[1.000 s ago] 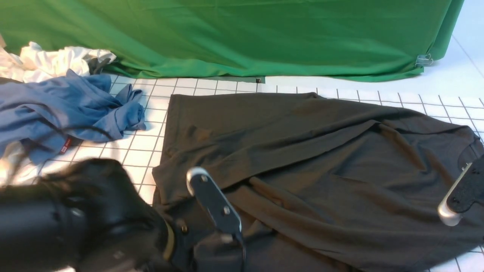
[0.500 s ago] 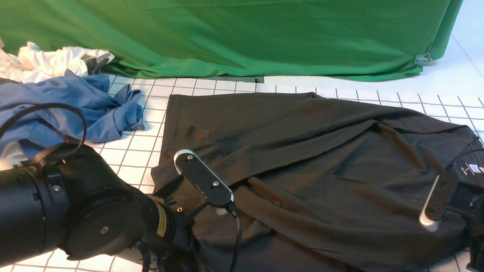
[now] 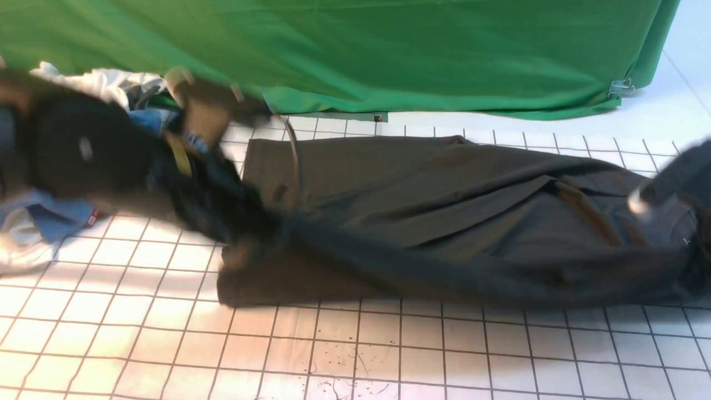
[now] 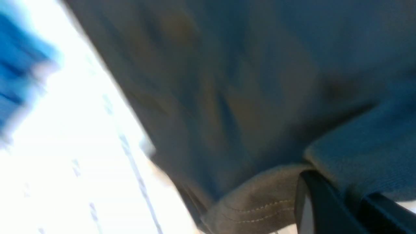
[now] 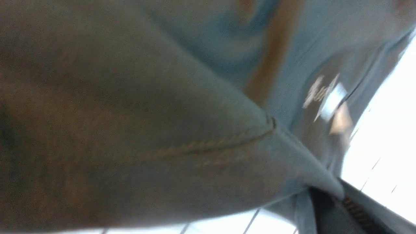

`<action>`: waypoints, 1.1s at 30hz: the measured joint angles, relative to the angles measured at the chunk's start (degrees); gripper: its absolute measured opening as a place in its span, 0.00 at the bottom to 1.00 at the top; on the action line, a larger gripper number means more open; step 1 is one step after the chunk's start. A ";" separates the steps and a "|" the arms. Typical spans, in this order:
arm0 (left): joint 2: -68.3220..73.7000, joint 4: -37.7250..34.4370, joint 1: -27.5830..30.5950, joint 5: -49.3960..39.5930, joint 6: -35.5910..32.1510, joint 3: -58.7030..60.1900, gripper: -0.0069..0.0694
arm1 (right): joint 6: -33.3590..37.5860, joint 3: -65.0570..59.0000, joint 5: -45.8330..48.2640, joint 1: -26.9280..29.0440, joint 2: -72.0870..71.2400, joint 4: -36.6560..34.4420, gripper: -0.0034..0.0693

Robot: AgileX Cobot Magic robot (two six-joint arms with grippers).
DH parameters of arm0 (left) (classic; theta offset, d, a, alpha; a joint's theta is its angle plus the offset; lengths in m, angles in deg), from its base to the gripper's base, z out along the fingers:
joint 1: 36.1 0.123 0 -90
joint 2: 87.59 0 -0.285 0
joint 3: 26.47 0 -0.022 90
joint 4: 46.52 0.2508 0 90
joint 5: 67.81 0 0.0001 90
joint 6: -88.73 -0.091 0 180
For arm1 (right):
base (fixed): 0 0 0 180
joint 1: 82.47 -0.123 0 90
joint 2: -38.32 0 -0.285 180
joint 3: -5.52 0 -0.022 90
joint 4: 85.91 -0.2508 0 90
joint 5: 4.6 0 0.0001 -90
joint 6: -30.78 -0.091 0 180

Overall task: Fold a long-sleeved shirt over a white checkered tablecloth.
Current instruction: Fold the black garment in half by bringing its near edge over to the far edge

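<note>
My left end effector (image 4: pixel 349 203) is pinched tight on the long-sleeved shirt (image 3: pixel 444 222) at its hem. My right end effector (image 5: pixel 338 200) pinches it too. The shirt lies across the far half of the white checkered tablecloth (image 3: pixel 389 344).

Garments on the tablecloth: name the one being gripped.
The black long-sleeved shirt: left gripper and right gripper clamp its edges; the blue garment and white garment lie crumpled aside.

Spread with the white checkered tablecloth (image 3: pixel 389 344), filling the lower frame. Carries the long-sleeved shirt (image 3: pixel 444 211) across the middle, plus a blue garment (image 3: pixel 58 219) and white garment (image 3: pixel 105 80) bunched upper left.
</note>
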 joint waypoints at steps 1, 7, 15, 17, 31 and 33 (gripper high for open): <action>1.75 -0.32 1.77 0.69 -0.12 -1.89 0.05 | 0.15 2.00 -0.10 0.00 1.37 -0.27 0.08; 15.81 -1.07 8.22 2.41 0.09 -17.07 0.05 | 1.87 19.19 -0.55 0.00 15.58 -0.94 0.08; 33.39 -0.96 11.66 2.41 2.18 -33.92 0.05 | 2.05 38.99 -0.96 0.00 31.95 -2.09 0.09; 36.77 -0.81 11.66 2.35 2.23 -36.99 0.05 | 2.05 42.07 -0.79 0.00 34.30 -2.16 0.11; 41.99 8.55 11.68 2.94 9.37 -43.14 0.63 | -7.21 59.12 12.80 -0.65 35.38 -5.64 0.48; 39.74 9.34 11.68 2.66 9.86 -43.19 0.68 | -0.19 62.73 19.97 -1.72 35.07 -15.87 0.26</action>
